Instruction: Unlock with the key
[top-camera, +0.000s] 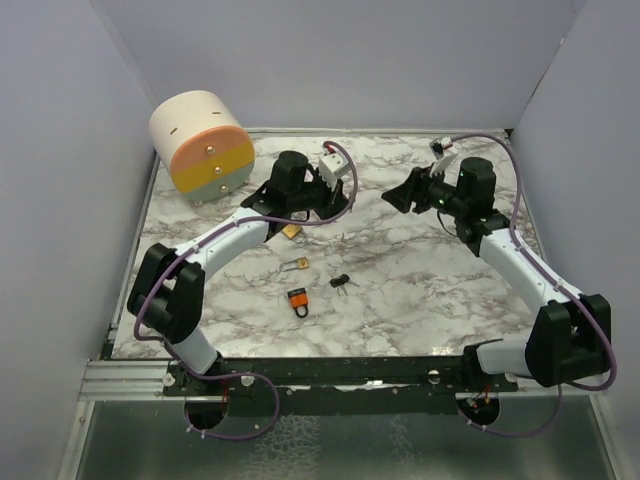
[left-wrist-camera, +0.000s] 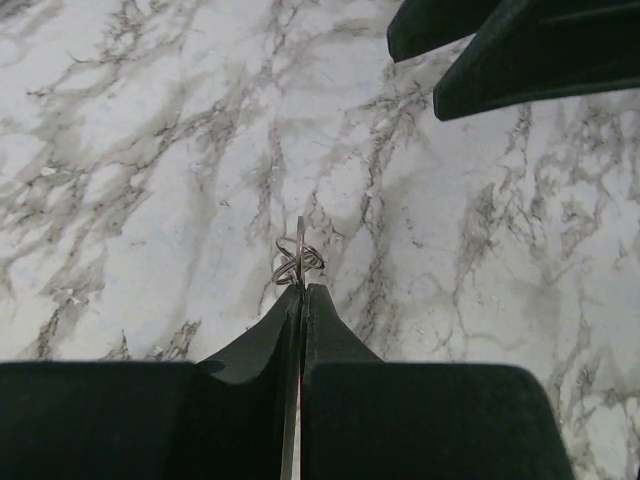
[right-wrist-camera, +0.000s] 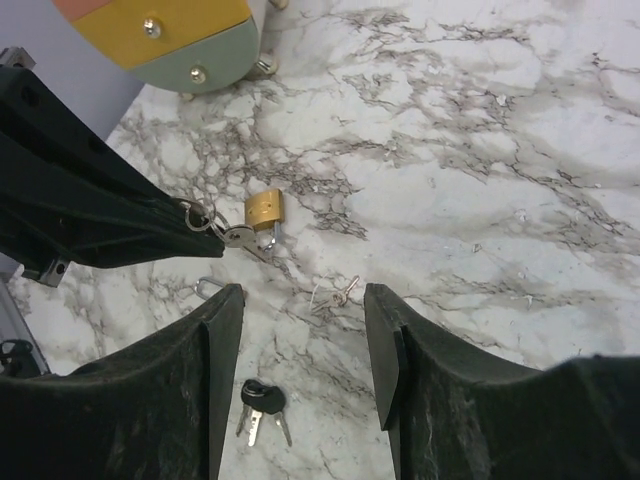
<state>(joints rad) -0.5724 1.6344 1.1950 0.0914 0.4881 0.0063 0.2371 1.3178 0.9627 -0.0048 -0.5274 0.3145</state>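
My left gripper (top-camera: 297, 212) is shut on a silver key (right-wrist-camera: 236, 238) with a wire ring (left-wrist-camera: 298, 262) at its head. In the right wrist view the key's tip is in the air, well above a brass padlock (right-wrist-camera: 263, 209) lying on the marble table (top-camera: 420, 290). It is not inserted. The padlock (top-camera: 291, 231) lies just below the left gripper in the top view and is hidden in the left wrist view. My right gripper (top-camera: 398, 197) is open and empty, hovering to the right of the padlock, with its fingers (right-wrist-camera: 225, 330) spread.
A small pair of silver keys (right-wrist-camera: 338, 293) and black-headed keys (right-wrist-camera: 262, 398) lie between the right fingers. An orange padlock (top-camera: 297, 300) and a small padlock (top-camera: 297, 264) lie nearer the front. A round drum with coloured face (top-camera: 200, 143) stands at the back left.
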